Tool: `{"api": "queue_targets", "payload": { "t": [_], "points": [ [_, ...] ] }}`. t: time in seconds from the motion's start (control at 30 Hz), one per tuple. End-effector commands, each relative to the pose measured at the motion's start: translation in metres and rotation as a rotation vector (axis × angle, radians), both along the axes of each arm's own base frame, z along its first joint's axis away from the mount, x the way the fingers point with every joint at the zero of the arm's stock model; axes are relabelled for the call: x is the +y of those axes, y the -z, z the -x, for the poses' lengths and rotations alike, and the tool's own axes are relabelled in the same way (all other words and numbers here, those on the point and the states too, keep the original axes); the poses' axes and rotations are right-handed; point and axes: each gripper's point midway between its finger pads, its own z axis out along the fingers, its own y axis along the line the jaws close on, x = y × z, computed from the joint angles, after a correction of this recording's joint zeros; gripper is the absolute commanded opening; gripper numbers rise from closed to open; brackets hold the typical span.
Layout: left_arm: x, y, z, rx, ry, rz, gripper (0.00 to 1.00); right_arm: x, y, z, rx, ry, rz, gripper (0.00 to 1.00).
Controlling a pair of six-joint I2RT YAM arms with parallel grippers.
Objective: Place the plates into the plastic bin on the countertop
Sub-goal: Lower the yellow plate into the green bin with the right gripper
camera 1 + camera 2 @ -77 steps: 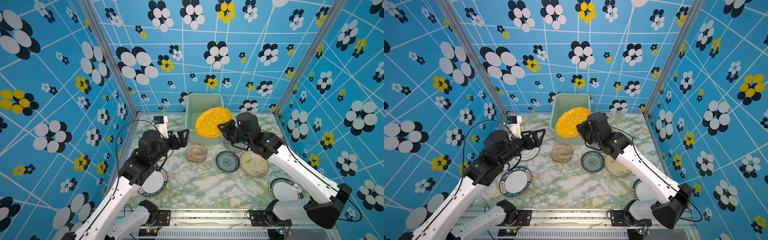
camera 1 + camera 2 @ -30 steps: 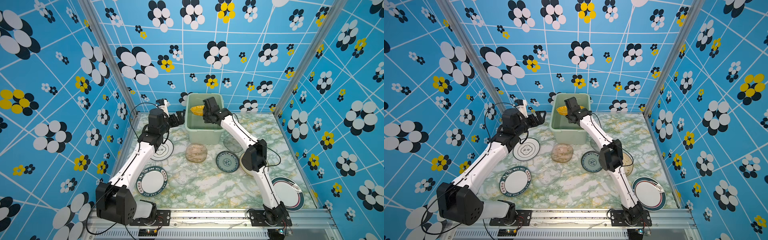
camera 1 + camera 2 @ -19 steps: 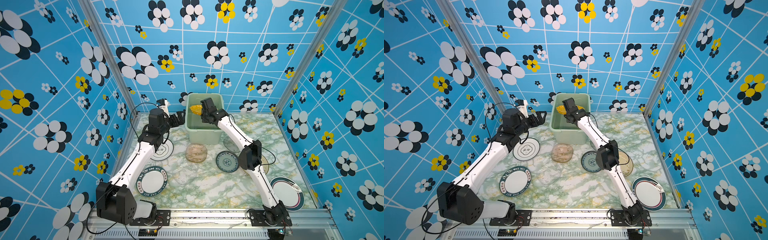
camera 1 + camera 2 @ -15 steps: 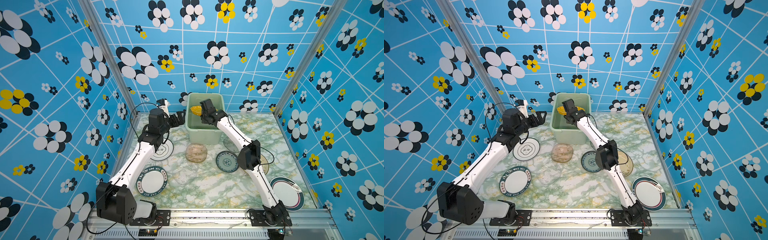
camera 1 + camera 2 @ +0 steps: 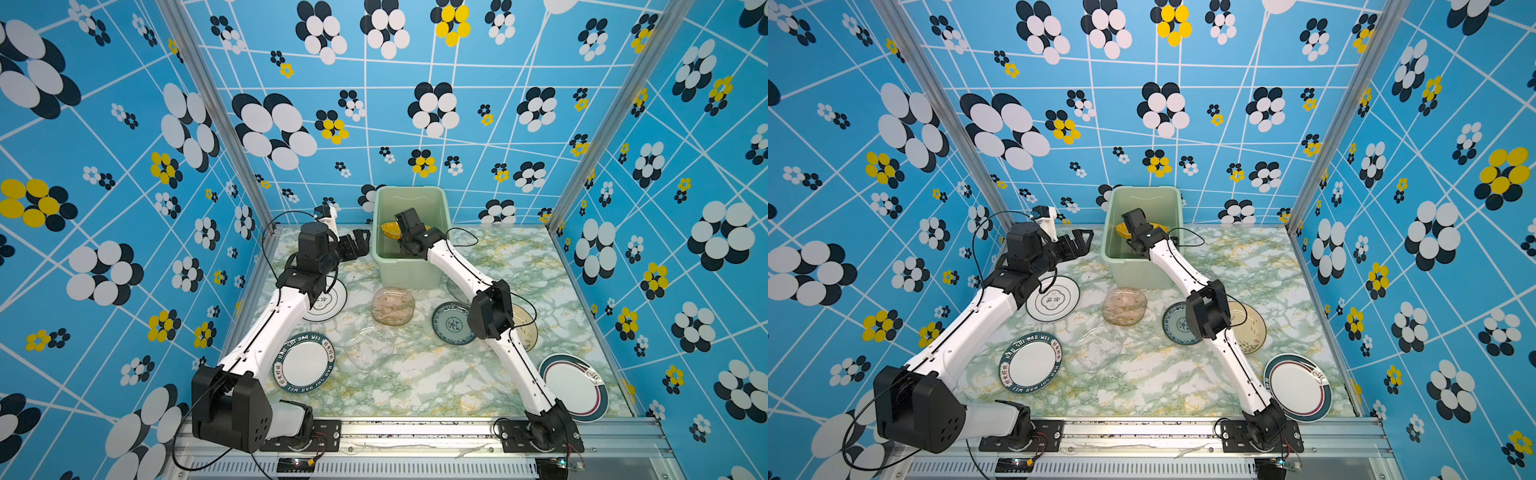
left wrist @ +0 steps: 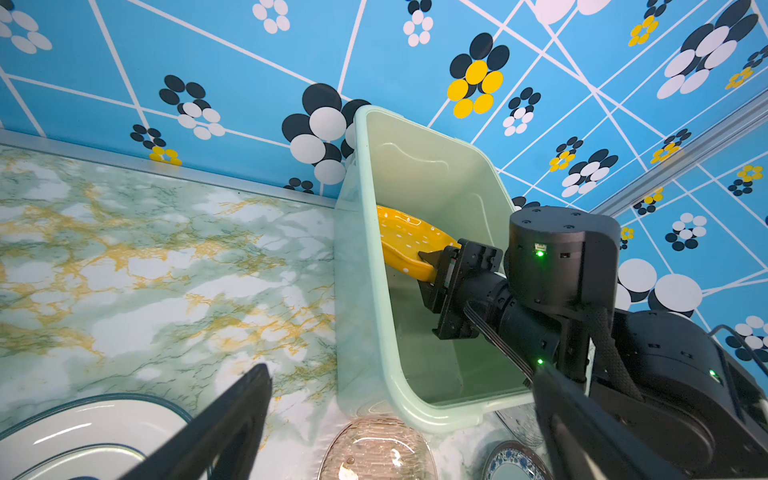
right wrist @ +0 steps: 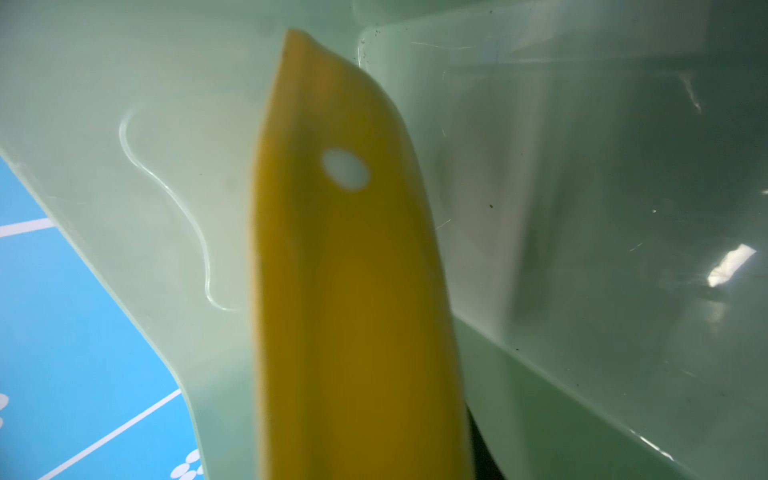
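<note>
- R gripper [image 6: 434,266] is clenched on the rim of the yellow plate [image 6: 409,245], inside the bin [image 6: 353,299].
- The yellow plate is tilted and sits toward the bin's left wall in both top views [image 5: 388,229] [image 5: 1121,230]. Can't tell if it touches the floor.
- The bin [image 5: 405,274] stands at centre frame, at the back of the countertop [image 5: 415,382], by the rear wall.
- L gripper [image 5: 360,245] has its jaws spread wide and empty, hovering just left of the bin.
- All on the countertop, outside the bin:
  - left: emblem plate [image 5: 330,301], lettered plate [image 5: 304,363]
  - mid: brown plate [image 5: 392,306], clear plate [image 5: 371,347]
  - right: blue plate [image 5: 453,323], cream plate [image 5: 524,328], partly under the R arm
  - lower right: striped plate [image 5: 575,386]
</note>
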Motion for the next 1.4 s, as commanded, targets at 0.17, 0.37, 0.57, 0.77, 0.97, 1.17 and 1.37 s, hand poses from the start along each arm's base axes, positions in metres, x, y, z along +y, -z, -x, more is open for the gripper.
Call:
{"api": "queue_targets", "payload": {
  "t": [0.17, 0.37, 0.57, 0.77, 0.97, 1.17, 1.37],
  "points": [
    [0.007, -0.003, 0.005, -0.002, -0.005, -0.022, 0.99, 0.006, -0.031, -0.021, -0.139, 0.027, -0.06, 0.09],
    [0.007, -0.002, 0.007, 0.007, 0.002, -0.033, 0.99, 0.006, -0.014, -0.022, -0.115, 0.024, -0.05, 0.12],
    [0.007, -0.004, 0.009, 0.017, 0.008, -0.041, 0.99, 0.009, 0.005, -0.023, -0.095, 0.02, -0.052, 0.14],
    [0.01, -0.005, 0.012, 0.025, 0.003, -0.067, 0.99, 0.009, 0.019, -0.024, -0.08, 0.028, -0.054, 0.15],
    [0.012, -0.009, 0.015, 0.028, 0.005, -0.079, 0.99, 0.011, 0.029, -0.024, -0.067, 0.024, -0.054, 0.18],
    [0.015, -0.007, 0.016, 0.039, 0.0, -0.085, 0.99, 0.009, 0.039, -0.019, -0.031, 0.015, -0.03, 0.25],
    [0.015, -0.003, 0.015, 0.048, -0.004, -0.085, 0.99, 0.003, 0.045, -0.014, 0.001, 0.01, -0.017, 0.32]
  ]
}}
